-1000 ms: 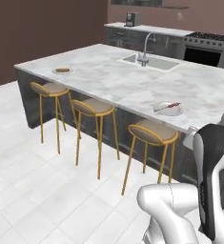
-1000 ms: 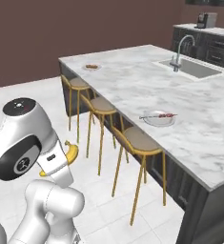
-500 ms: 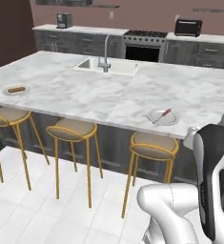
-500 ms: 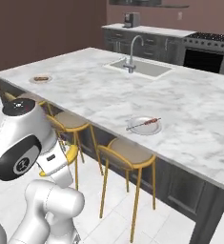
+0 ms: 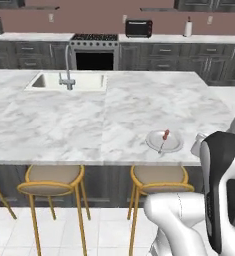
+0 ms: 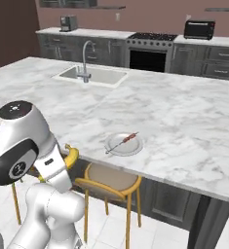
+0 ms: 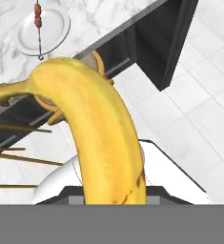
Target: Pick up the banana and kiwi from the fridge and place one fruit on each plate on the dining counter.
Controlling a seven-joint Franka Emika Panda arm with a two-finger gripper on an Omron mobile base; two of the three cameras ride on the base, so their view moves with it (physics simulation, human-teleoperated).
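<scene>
Banana [image 7: 101, 138] clamped in your gripper [image 6: 67, 156], near plate [image 6: 124, 144] on dining counter [image 6: 184, 116]; not placed, kiwi pending.

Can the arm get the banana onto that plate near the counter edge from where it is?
Probably yes: the gripper holds the banana, the plate sits near the dining counter edge, nothing between but a stool below.

In the hand view, the banana [image 7: 101, 138] runs off the bottom, covering the finger tips. In the right base view the arm hides all but its yellow tip at centre left. The food on the plate [image 5: 164, 141] is a kebab on a skewer.
</scene>
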